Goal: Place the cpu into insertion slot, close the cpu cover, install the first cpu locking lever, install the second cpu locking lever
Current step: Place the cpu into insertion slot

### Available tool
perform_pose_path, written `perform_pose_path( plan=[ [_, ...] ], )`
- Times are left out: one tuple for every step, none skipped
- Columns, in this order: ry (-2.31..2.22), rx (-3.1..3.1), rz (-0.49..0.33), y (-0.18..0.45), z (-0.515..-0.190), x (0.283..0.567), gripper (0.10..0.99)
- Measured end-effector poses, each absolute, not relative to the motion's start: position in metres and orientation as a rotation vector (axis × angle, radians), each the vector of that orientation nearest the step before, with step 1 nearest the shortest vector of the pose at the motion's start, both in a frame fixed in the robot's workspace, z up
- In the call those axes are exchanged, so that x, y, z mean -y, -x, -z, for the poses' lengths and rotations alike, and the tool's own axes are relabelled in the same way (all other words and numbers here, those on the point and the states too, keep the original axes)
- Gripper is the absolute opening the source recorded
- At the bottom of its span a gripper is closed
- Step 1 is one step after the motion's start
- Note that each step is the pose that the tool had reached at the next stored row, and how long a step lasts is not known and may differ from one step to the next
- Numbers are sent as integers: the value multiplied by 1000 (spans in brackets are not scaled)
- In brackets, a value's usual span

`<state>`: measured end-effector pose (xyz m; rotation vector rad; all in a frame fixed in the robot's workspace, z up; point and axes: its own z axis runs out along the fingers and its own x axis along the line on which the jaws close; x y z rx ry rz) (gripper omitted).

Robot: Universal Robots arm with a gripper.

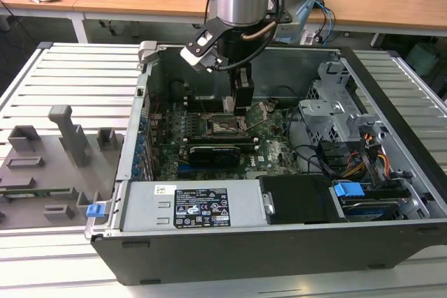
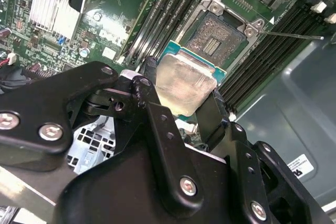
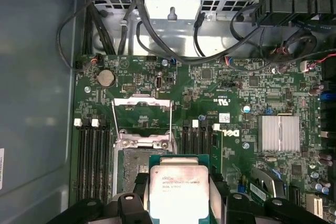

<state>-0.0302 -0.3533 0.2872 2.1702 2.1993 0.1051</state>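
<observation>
My gripper (image 2: 184, 92) is shut on the cpu (image 2: 185, 83), a flat square chip with a silvery top and a green edge, held by two opposite sides between the black fingers (image 2: 149, 72). In the first wrist view the cpu (image 3: 176, 191) hangs just beside and above the insertion slot (image 3: 131, 162), partly covering it. The insertion slot (image 2: 216, 36) lies bare, with its contact field showing. The cpu cover (image 3: 142, 103) stands swung open at the slot's side toward the drive cage. A thin lever rod (image 2: 294, 36) sticks out sideways. In the exterior view my gripper (image 1: 241, 102) hovers over the insertion slot (image 1: 225, 128).
Long black memory slots (image 3: 94, 161) flank the socket. A black expansion card (image 1: 213, 151) lies just in front of it, with a finned heat sink (image 3: 278, 132) nearby. The drive cage (image 1: 335, 113) and cables fill the case's right side. A grey fixture (image 1: 63, 144) lies outside the case.
</observation>
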Motion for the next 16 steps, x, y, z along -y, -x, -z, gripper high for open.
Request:
perform_pose_path(
  plan=[
    [-2170, -2199, -105, 30, -286, 353, 541],
    [-2170, -2199, -105, 30, -284, 353, 541],
    [-2170, -2199, -105, 30, -282, 353, 541],
    [-2170, -2199, -105, 30, -282, 353, 541],
    [-2170, -2199, -105, 30, -280, 353, 541],
    [-2170, -2199, -105, 30, -279, 353, 541],
    [-2170, -2199, -105, 30, -276, 353, 541],
    [-2170, -2199, -105, 30, -274, 353, 541],
    [-2170, -2199, -105, 30, -273, 353, 541],
    [-2170, -2199, -105, 30, -272, 352, 541],
    [-2170, -2199, -105, 30, -270, 352, 541],
    [-2170, -2199, -105, 30, -268, 352, 541],
    [-2170, -2199, -106, 30, -265, 351, 541],
    [-2171, -2200, -106, 30, -264, 351, 541],
    [-2171, -2200, -106, 30, -262, 351, 541],
    [-2171, -2200, -106, 30, -262, 351, 541]
  ],
)
